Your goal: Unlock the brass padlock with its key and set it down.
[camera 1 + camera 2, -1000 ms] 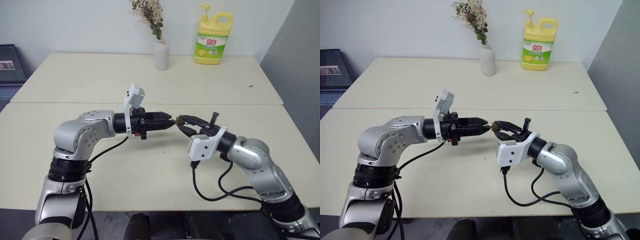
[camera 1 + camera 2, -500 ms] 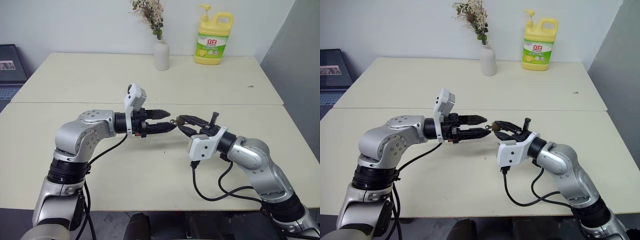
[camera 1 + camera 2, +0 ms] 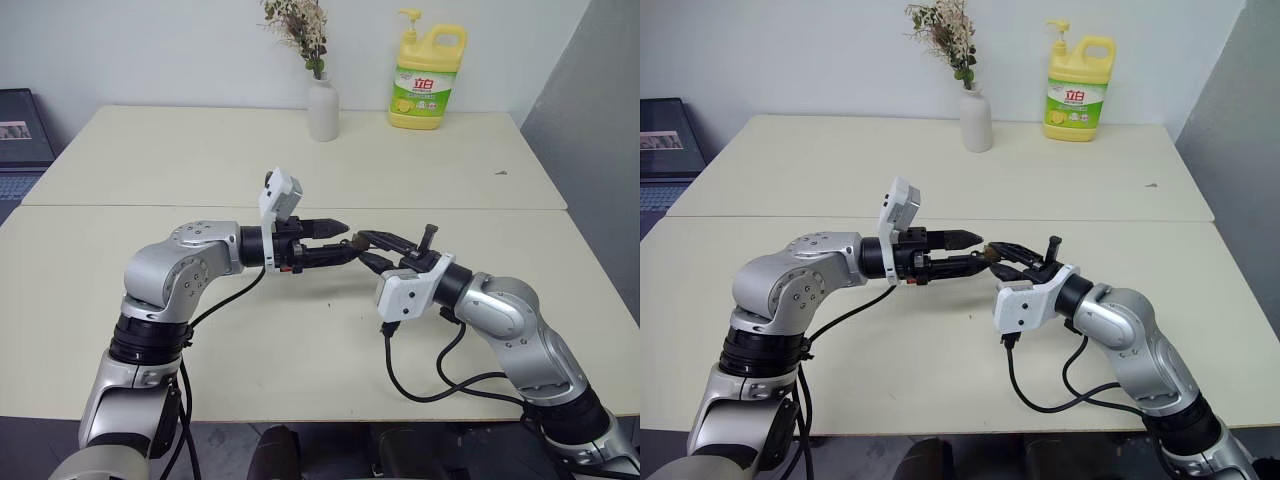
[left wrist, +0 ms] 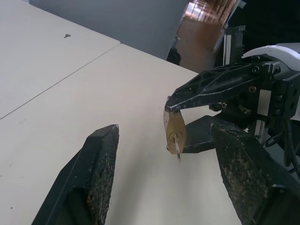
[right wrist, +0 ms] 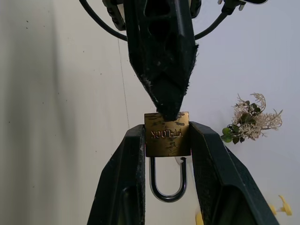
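Padlock inspection: the brass padlock is clamped by its body between the 2 fingers of the right end effector, raised above the bench near the centre of the left eye frame. In the right wrist view the shackle hangs between the 2 fingers; whether it is latched cannot be told. In the left wrist view the keyhole face of the padlock points toward the camera, with the key seated in the keyhole and its thin silvery end projecting below the body.

Left end effector is released: its 2 fingers stand apart, holding nothing. In the left eye view its tips sit just beside the padlock, one finger above the other. In the right wrist view a black fingertip of the left end effector appears to meet the top edge of the padlock body; true contact cannot be confirmed.

Bench beneath both arms is pale cream, with a seam running across it behind the end effectors. At the upper centre of the frame stands a white vase with dried sprigs. To its right stands a yellow dish-soap bottle with a pump top. A dark object sits at the far left edge.
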Controlling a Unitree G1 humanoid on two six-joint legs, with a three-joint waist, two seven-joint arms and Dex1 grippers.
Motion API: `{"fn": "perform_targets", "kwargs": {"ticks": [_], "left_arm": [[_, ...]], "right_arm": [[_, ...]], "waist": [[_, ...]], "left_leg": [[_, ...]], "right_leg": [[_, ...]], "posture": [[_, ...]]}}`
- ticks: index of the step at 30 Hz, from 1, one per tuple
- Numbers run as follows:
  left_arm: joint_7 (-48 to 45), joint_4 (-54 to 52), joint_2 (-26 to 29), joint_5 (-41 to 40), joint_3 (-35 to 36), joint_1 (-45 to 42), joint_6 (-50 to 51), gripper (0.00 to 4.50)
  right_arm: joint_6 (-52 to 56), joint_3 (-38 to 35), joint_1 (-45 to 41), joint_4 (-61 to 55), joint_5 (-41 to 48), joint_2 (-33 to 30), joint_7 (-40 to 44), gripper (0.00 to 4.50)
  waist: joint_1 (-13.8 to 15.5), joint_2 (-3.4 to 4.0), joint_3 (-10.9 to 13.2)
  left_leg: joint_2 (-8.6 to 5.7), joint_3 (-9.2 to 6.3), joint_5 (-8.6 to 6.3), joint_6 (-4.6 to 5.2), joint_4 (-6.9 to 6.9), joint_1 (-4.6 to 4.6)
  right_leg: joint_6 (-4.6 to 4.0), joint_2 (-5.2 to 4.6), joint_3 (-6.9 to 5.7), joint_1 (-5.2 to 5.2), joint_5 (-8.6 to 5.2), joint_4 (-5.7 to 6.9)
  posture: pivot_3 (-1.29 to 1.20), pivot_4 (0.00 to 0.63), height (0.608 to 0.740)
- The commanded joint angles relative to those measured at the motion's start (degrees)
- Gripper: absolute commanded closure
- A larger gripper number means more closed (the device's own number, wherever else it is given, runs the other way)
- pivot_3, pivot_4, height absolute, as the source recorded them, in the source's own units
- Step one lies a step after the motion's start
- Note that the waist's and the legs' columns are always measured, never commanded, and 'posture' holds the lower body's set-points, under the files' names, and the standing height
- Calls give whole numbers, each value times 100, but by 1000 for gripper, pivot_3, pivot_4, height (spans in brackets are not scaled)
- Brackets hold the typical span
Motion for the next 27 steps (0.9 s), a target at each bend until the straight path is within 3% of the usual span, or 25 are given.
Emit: {"fn": "perform_targets", "kwargs": {"ticks": [1, 4, 6, 15, 27], "left_arm": [[-12, -69, -38, -51, -1, -129, -4, 1224], [-36, -86, -43, -54, -51, -125, 13, 1224], [-23, -97, -57, -63, -71, -122, 29, 1607], [-4, -54, -128, 26, -177, -167, -45, 4324], [-34, -56, -113, 57, -182, -123, -114, 4344]], "right_arm": [[-78, -68, -103, -223, -3, -35, 0, 3561], [-98, -73, -103, -223, 0, -45, 0, 3561], [-108, -71, -108, -221, 0, -48, 0, 3561], [-137, -12, -175, -201, -11, -31, 11, 3561], [-163, -33, -119, -205, -75, -66, -15, 3561]], "waist": [[0, 0, 0], [1, 0, 0], [1, 0, 0], [1, 0, 0], [2, 0, 0]], "left_leg": [[0, 1, 0, 0, 0, 0], [0, 0, 0, 0, 0, 0], [0, 0, 0, 0, 0, 0], [0, 0, 0, 0, 0, 0], [0, 0, 0, 0, 0, 0]], "right_leg": [[0, 0, 0, 0, 0, 0], [0, 0, 0, 0, 0, 0], [0, 0, 0, 0, 0, 0], [0, 0, 1, 0, 0, 0], [0, 0, 1, 0, 0, 0]], "posture": [[0, 150, 740], [0, 150, 740], [0, 150, 740], [0, 150, 740], [0, 150, 740]]}}
